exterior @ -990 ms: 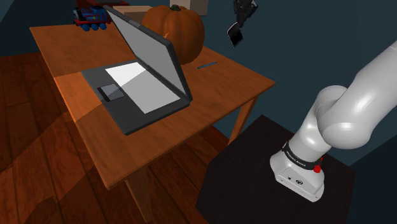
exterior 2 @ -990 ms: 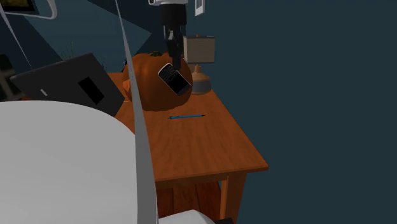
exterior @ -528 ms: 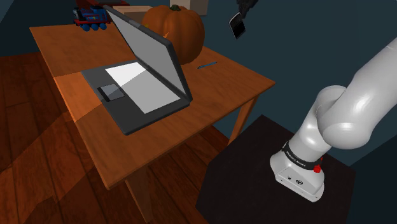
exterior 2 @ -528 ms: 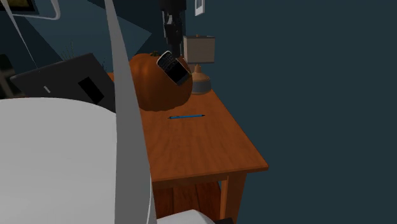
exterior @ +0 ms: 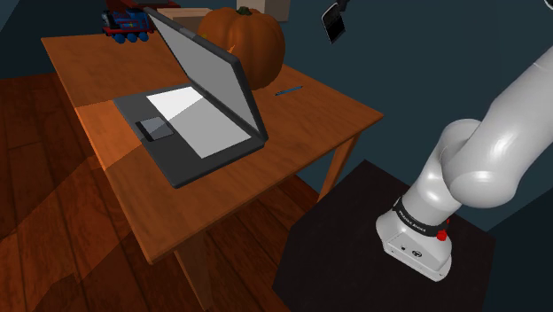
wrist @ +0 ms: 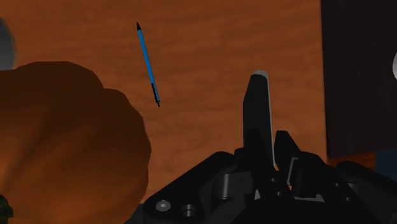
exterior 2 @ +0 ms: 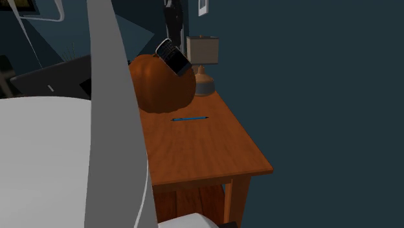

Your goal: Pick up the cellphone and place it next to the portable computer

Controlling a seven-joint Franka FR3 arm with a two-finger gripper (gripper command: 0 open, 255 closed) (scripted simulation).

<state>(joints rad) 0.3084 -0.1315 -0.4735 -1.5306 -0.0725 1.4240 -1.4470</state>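
Gripper: the gripper [exterior 2: 171,35] is closed on the cellphone [exterior 2: 173,57], pinching it by its upper end so that it hangs tilted beneath the fingers.
Cellphone: it is in the air, high over the end of the table [exterior: 337,120] where the pen [exterior: 288,90] lies, and well apart from the laptop [exterior: 195,120].
Laptop: it sits open on the table, lid up, just in front of the pumpkin [exterior: 241,40].
Done so far: the pick-up looks complete, since the phone touches nothing but the fingers.
Left to do: I judge the whole placing half remains, meaning carry it across, lower it to the wood beside the laptop and let go.
Shoulder view adds: the whole laptop with bare wood around it, so possible landing spots can be read, and a toy train [exterior: 128,24] at the far edge.
Second exterior view adds: the phone's face with screen and keypad, and a lamp [exterior 2: 202,55] behind the pumpkin. The arm [exterior 2: 71,168] in the foreground hides much of the laptop.
Wrist view adds: the phone edge-on, a thin dark slab rising from the gripper, with the pen and pumpkin on the wood below it.
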